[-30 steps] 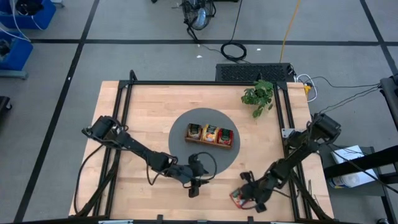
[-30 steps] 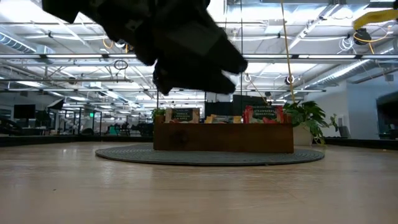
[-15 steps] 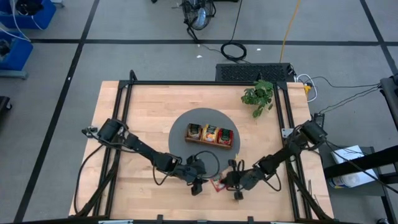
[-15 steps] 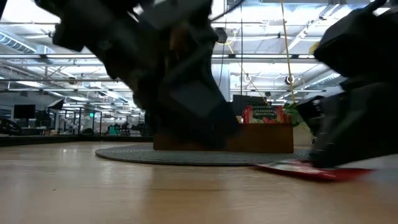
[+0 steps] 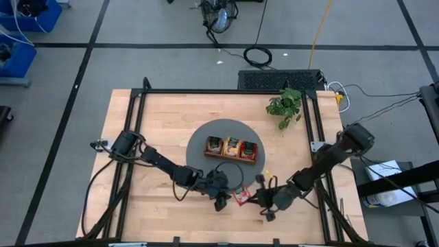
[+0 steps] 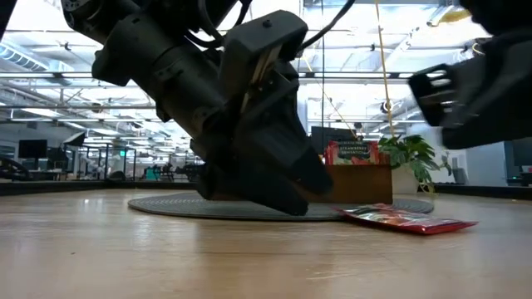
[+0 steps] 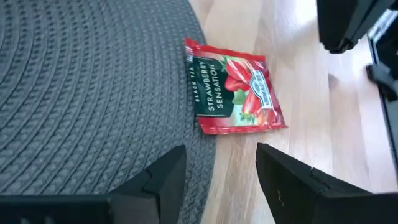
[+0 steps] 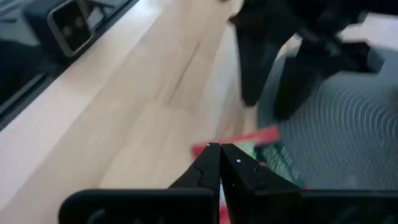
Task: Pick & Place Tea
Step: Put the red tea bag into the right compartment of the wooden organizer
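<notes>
A red strawberry tea sachet [image 7: 233, 93] [image 5: 241, 197] [image 6: 407, 220] lies flat on the table, one edge over the rim of the round grey mat [image 5: 199, 163]. My left gripper [image 7: 217, 180] [image 5: 222, 202] is open, low at the mat's near edge, its fingers pointing at the sachet from the left without touching it. My right gripper [image 8: 221, 165] [image 5: 261, 201] is shut and hangs above the table just right of the sachet [image 8: 264, 149], clear of it in the low view. The wooden tray [image 5: 230, 156] on the mat holds cream, orange and red sachets [image 5: 232, 146].
A small potted plant [image 5: 285, 106] stands at the table's far right. Black frame rails [image 5: 137, 137] run along the table's left and right sides. Bare wood lies near the left arm, between the mat and the table's near edge.
My right gripper brought the red sachet from the table's near right leftward to the mat's near edge, then rose off it and drew back a little to the right. The sachet now lies flat there. My left gripper shifted right and lowered toward the sachet.
</notes>
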